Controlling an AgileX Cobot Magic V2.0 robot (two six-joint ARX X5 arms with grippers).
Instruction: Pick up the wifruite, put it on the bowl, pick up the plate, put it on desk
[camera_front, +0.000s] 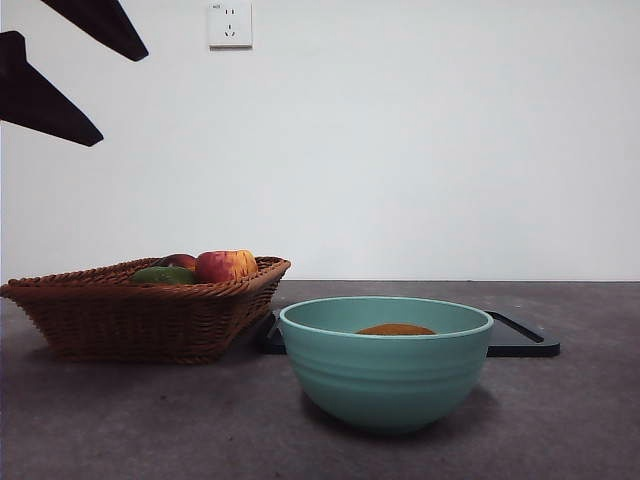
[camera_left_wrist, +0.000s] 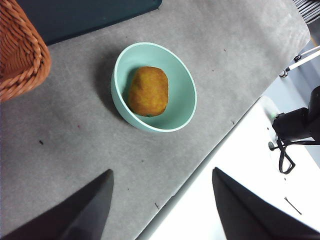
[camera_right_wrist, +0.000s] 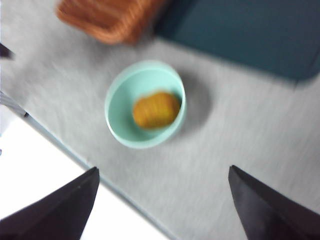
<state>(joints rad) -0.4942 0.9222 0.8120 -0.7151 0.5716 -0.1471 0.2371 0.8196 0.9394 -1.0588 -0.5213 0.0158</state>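
Observation:
The brownish-orange wifruite (camera_left_wrist: 148, 91) lies inside the teal-green bowl (camera_left_wrist: 182, 85), which stands on the grey desk (camera_left_wrist: 75, 150). In the front view only the wifruite's top (camera_front: 396, 329) shows above the rim of the bowl (camera_front: 385, 375). My left gripper (camera_left_wrist: 161, 172) hangs high above the bowl, open and empty. My right gripper (camera_right_wrist: 163, 169) is also open and empty above the bowl (camera_right_wrist: 120, 110) and wifruite (camera_right_wrist: 156, 110), in a blurred picture. Two black jaw tips (camera_front: 70, 110) show at the front view's top left corner. The plate is out of view.
A brown wicker basket (camera_front: 140, 315) to the left of the bowl holds a red-and-yellow apple (camera_front: 225, 265) and a green fruit (camera_front: 165, 275). A flat black tray (camera_front: 520, 340) lies behind the bowl. The desk's front edge (camera_left_wrist: 200, 165) runs close to the bowl.

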